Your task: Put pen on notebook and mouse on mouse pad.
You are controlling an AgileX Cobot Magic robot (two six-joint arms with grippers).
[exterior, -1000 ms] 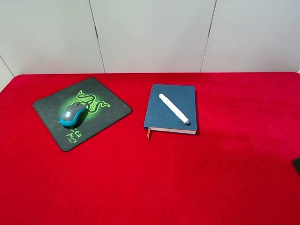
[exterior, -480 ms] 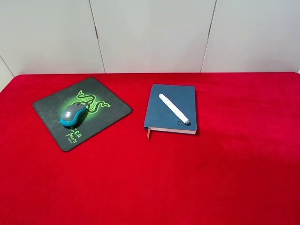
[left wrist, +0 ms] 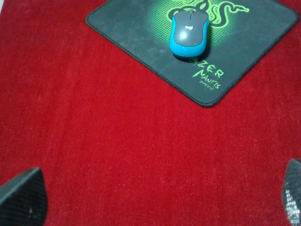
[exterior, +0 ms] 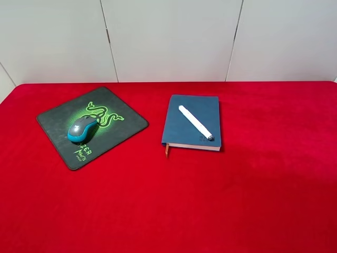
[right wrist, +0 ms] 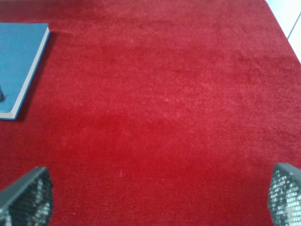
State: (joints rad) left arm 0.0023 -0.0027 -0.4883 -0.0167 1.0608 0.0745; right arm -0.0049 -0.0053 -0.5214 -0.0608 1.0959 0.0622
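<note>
On the left side you see the mouse [exterior: 82,129] on the pad [exterior: 126,118], at 12 o'clock from your wide-open, empty left gripper [left wrist: 150,200]. Your pen [exterior: 195,122] lies on the notebook [exterior: 181,129], pointing 5 o'clock; the right gripper [right wrist: 155,197] gapes empty, notebook at 10 o'clock.
</note>
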